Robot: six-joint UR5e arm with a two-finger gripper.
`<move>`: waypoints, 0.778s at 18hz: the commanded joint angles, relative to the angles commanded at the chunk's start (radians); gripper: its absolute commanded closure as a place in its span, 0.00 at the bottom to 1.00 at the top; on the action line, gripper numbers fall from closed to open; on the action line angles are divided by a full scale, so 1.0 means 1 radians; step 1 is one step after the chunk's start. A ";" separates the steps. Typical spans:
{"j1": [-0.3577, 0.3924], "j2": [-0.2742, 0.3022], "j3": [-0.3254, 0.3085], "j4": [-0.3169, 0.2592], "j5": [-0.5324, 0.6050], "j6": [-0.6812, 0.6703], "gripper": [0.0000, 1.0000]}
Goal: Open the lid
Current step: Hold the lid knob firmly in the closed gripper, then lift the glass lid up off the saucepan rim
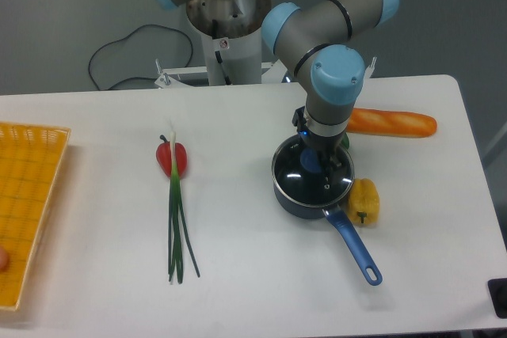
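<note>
The lid [295, 179] is a clear glass disc with a thin metal rim and a blue centre knob [310, 161]. It lies shut on the dark blue long-handled saucepan [348, 239] at the table's centre right. My gripper [326, 170] points straight down over the lid, its fingers just right of the knob and low over the glass. The dark fingers merge with the dark pan, so their spacing is unclear, and whether they touch the knob is not visible.
A yellow pepper [364, 200] touches the pan's right side. A baguette [392, 122] lies behind it. A red pepper [172, 157] and green onions [177, 227] lie to the left. An orange basket [28, 195] sits at the left edge.
</note>
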 joint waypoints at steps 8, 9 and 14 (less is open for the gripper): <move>0.000 -0.005 0.011 -0.009 0.002 -0.002 0.48; -0.002 -0.005 0.009 -0.009 0.002 -0.003 0.53; -0.002 -0.006 0.012 -0.012 0.003 -0.009 0.60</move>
